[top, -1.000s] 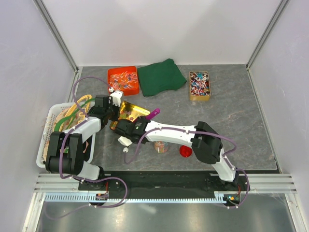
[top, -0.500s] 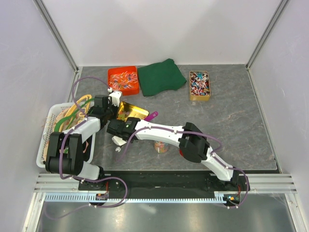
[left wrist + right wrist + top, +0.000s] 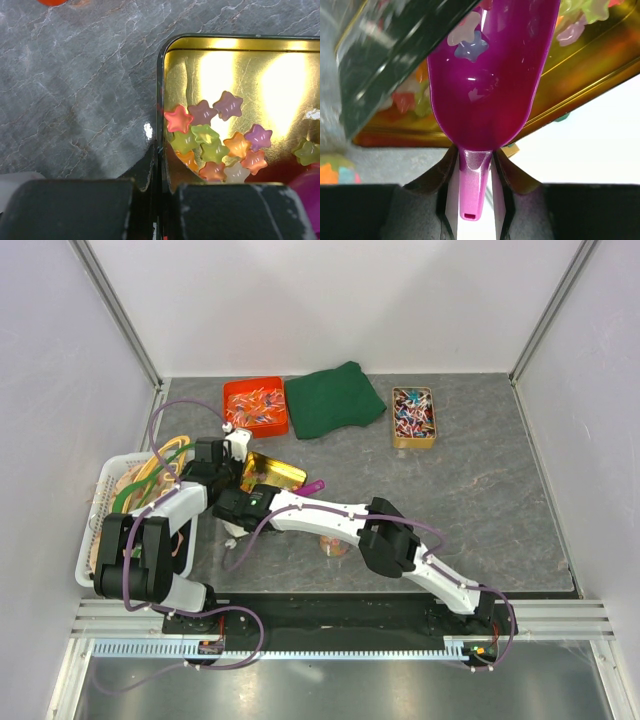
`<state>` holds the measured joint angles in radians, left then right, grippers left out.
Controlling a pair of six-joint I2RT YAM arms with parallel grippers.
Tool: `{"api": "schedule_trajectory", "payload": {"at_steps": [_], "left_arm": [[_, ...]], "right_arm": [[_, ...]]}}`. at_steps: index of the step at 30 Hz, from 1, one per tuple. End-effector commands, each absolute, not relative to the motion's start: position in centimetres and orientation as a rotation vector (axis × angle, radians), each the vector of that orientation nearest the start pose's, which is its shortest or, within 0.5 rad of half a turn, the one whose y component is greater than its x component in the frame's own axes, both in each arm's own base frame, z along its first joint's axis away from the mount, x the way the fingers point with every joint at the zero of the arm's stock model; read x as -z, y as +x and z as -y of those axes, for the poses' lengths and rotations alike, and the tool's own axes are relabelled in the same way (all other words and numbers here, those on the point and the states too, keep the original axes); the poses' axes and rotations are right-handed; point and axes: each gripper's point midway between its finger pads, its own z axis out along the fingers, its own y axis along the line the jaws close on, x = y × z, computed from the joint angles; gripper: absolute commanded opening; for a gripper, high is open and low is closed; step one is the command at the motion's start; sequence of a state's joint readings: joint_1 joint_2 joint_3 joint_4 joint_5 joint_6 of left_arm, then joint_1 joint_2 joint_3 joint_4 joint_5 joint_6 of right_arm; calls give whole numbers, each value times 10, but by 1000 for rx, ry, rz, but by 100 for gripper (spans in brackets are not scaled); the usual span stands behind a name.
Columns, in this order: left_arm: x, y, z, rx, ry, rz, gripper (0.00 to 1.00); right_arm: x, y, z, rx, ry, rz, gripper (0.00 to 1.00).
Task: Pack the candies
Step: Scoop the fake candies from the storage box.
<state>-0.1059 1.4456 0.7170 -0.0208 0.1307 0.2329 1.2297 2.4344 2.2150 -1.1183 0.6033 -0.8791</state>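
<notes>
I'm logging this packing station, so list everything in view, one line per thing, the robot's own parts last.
star-shaped gummy candies: many; orange, green, pink, purple; in the tin, a couple in the scoop
gold metal tin: one; gold; left of centre
magenta plastic scoop: one; magenta; bowl inside the tin
small clear jar: one; clear; near edge, partly under the right arm
orange plastic tray: one; orange; back left, holding wrapped sweets
green folded cloth: one; dark green; back centre
gold rectangular box: one; gold; back right, holding twist-wrapped sweets
white plastic basket: one; white; left edge, holding green and tan loops
left claw: shut on the tin's wall
right claw: shut on the scoop's handle
</notes>
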Motion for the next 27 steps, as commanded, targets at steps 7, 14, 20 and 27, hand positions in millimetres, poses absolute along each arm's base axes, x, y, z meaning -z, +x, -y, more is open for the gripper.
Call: {"api": "schedule_trajectory", "payload": {"at_steps": [7,14,20,27], "left_arm": [[-118,397,56,83,423,-2051,2],[-119,397,55,82,417,-2050,2],[-118,397,55,87,418,-2052,2],[-116,397,55,89,416,-2057,2]], "right_arm": [[-55,260,-452,523,-2224,-1571,0],[-84,283,-433,578,-2134,-1605,0],[-109,320,-386,719,-2093,-1651,0],[-129,347,-355,908,-2103,-1604,0]]}}
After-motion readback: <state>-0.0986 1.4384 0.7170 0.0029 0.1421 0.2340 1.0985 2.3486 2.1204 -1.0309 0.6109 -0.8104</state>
